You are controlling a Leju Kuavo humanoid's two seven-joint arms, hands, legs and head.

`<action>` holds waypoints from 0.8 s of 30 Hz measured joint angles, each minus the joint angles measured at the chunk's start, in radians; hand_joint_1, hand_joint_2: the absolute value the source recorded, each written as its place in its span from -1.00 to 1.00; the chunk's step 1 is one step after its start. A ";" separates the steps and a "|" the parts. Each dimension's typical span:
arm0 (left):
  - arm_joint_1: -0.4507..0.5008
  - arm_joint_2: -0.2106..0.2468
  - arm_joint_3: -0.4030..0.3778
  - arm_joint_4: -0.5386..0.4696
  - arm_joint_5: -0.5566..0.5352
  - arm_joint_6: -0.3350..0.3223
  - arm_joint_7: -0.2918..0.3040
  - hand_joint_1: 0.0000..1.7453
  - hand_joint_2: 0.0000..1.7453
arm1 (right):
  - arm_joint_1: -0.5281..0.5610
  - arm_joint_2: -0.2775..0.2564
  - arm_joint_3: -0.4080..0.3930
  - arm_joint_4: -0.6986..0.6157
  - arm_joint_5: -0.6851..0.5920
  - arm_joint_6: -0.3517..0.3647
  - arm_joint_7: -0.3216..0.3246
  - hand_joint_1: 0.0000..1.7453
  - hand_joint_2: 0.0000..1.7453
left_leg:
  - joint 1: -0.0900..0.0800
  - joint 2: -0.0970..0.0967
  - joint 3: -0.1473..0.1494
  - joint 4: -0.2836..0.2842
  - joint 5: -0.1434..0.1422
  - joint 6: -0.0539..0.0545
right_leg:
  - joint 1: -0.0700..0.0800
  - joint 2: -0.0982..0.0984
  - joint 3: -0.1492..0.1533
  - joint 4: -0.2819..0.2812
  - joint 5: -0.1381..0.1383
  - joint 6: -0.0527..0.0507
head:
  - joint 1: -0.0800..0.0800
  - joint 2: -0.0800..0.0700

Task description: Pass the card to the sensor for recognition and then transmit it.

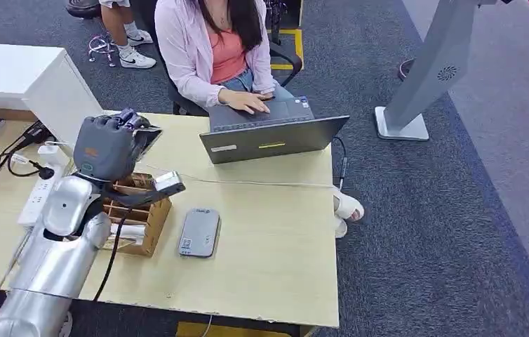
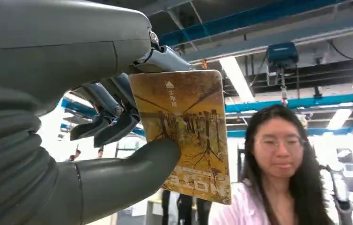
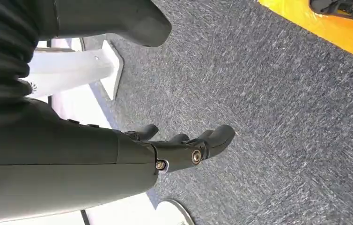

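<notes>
Mostly hidden: card's lower near corner, behind the thumb.
Card look: yellow-brown, tree-like drawing, pale lettering.
Left hand: pinches the card.
Right hand: empty, fingers loosely extended over carpet.

Your left hand holds the card raised over the bench, above the wooden card box. Just beside the box lies the flat grey sensor, with bare bench surface around it toward the near edge. Across the bench, the open laptop and a person's hand on it block the far side; a white cable crosses between. Your right hand hangs with fingers apart over the carpet.
</notes>
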 joint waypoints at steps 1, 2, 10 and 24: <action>0.005 -0.002 -0.012 -0.006 -0.002 -0.026 0.007 1.00 1.00 | 0.000 0.000 -0.003 0.000 -0.001 0.000 0.000 -1.00 1.00 | 0.000 0.000 0.000 0.000 0.000 0.000 | 0.000 0.000 0.000 0.000 0.000 0.000 | 0.000 0.000; 0.009 -0.003 -0.023 -0.010 -0.002 -0.046 0.014 1.00 1.00 | 0.000 0.000 -0.005 0.000 -0.001 0.000 0.000 -1.00 1.00 | 0.000 0.000 0.000 0.000 0.000 0.000 | 0.000 0.000 0.000 0.000 0.000 0.000 | 0.000 0.000; 0.016 -0.005 -0.056 -0.012 0.002 -0.113 0.037 1.00 1.00 | 0.000 0.001 -0.012 0.000 -0.004 -0.002 -0.002 -1.00 1.00 | 0.000 0.000 0.000 0.000 0.000 0.000 | 0.000 0.000 0.000 0.000 0.000 0.000 | 0.000 0.000; 0.029 -0.028 -0.188 0.052 0.049 -0.325 0.077 1.00 1.00 | 0.000 0.005 -0.035 0.002 -0.006 -0.004 -0.008 -1.00 1.00 | 0.000 0.000 0.000 0.000 0.000 0.000 | 0.000 0.000 0.000 0.000 0.000 0.000 | 0.000 0.000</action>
